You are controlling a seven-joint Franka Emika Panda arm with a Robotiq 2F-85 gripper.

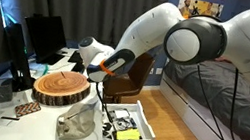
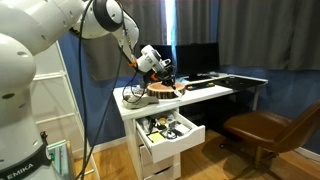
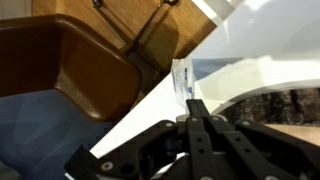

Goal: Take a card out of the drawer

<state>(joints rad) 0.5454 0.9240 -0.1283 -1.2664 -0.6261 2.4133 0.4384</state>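
The shallow white drawer (image 1: 133,123) stands pulled open under the desk, full of small items; it also shows in an exterior view (image 2: 168,131). My gripper (image 3: 195,108) is shut, and a small white-and-blue card (image 3: 182,78) sticks out past its fingertips. In both exterior views the gripper (image 1: 98,72) (image 2: 164,72) hangs above the desk, over the edge of the round wood slab (image 1: 61,88) (image 2: 166,90) and above the open drawer. The card is too small to make out in the exterior views.
A brown chair (image 2: 262,129) (image 3: 70,70) stands by the white desk (image 2: 222,90). A dark monitor (image 1: 44,33) is at the back of the desk. A crumpled grey bag (image 1: 76,124) lies near the drawer. A bed (image 1: 223,100) is behind the arm.
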